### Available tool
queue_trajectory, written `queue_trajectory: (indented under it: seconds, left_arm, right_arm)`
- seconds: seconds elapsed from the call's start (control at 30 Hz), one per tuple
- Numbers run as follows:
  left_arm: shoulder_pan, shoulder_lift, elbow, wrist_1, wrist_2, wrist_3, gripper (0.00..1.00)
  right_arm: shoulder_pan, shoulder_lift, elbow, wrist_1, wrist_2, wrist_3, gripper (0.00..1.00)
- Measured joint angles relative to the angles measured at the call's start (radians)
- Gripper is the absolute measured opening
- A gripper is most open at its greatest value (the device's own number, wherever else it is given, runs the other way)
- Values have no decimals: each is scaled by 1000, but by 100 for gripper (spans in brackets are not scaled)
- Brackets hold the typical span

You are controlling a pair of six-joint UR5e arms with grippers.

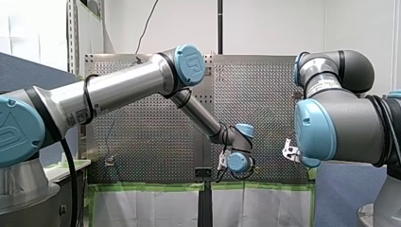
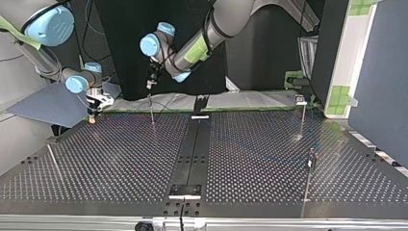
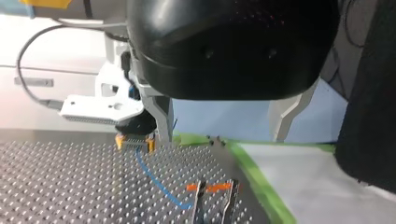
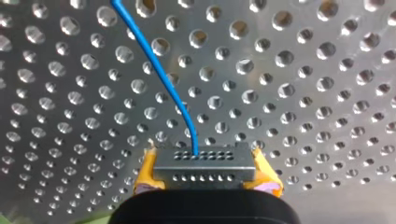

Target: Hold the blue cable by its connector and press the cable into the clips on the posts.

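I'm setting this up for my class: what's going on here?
My right gripper is shut on the grey connector of the blue cable, low over the perforated table. The cable runs across the table toward a clip post; whether it is seated there I cannot tell. My left gripper hangs open above that post, holding nothing.

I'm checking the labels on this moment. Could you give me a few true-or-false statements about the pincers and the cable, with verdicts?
1. My right pincer clamps the connector between yellow pads. True.
2. The cable leaving the connector is green. False: it is blue.
3. My left pincer holds the cable. False: its fingers stand apart, with nothing between them.
4. In the left wrist view, the cable runs from the connector as far as the clip. True.
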Motion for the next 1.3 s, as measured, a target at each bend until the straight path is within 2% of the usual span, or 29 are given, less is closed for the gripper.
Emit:
queue_trajectory:
  seconds: [0.13, 0.47, 0.77, 1.0, 1.3]
  left_arm:
    - [5, -1, 1, 10, -10, -2, 100]
    - [12, -6, 10, 12, -1, -5, 100]
    - [22, -76, 84, -15, 23, -59, 100]
    - [21, -109, 148, -20, -4, -59, 100]
    - [8, -109, 156, 16, -29, -31, 100]
  right_arm:
    - [4, 0, 0, 0, 0, 0, 0]
    - [11, 0, 0, 0, -1, 0, 0]
    - [16, 0, 0, 0, 0, 0, 0]
    - [18, 0, 0, 0, 0, 0, 0]
    - [20, 0, 0, 0, 0, 0, 0]
